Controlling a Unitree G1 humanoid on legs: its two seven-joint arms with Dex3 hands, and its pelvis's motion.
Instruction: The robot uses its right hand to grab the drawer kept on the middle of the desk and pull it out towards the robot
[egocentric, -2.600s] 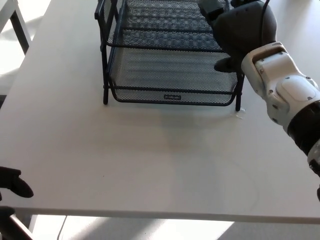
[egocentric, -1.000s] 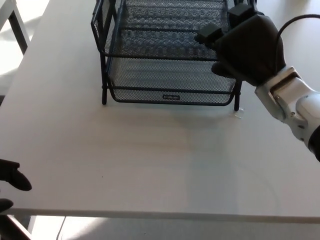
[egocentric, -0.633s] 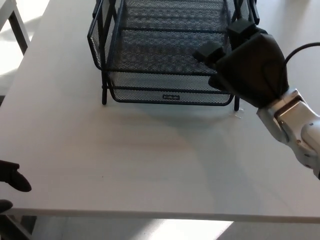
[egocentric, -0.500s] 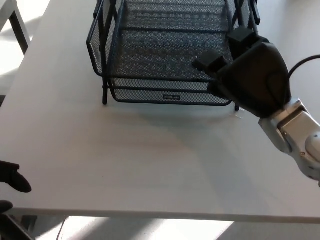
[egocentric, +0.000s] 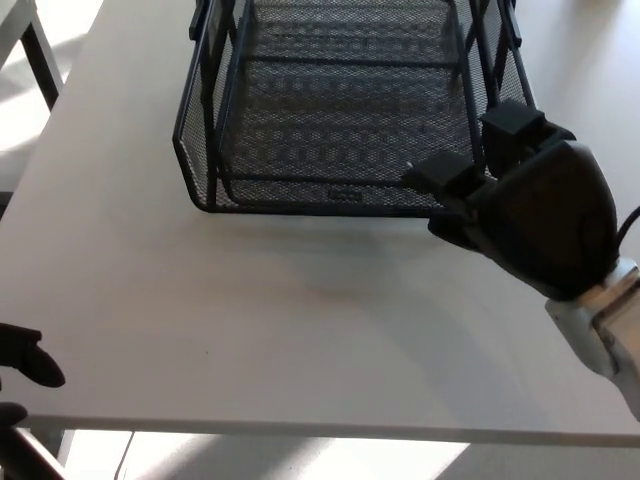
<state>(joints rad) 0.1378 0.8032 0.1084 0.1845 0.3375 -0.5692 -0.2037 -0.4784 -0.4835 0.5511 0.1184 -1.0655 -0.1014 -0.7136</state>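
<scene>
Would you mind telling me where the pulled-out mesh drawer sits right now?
In the head view the drawer sits at the desk's far middle, its front right corner gripped by the right robot hand.

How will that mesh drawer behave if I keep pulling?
The mesh drawer looks like stiff wire, probably light. It appears empty, so should slide easily. With the right robot hand gripping one corner, it may skew in the rack.

Drawer (egocentric: 340, 130): black wire mesh, fine diamond pattern, dark frame rods. Desk (egocentric: 250, 320): plain white, matte, unpatterned, with grey shadow under the drawer. Right hand (egocentric: 530, 215): glossy black shell, black fingers (egocentric: 440, 178); wrist section white. Left hand (egocentric: 25, 360): black. Floor at lower edge: pale, sunlit.
</scene>
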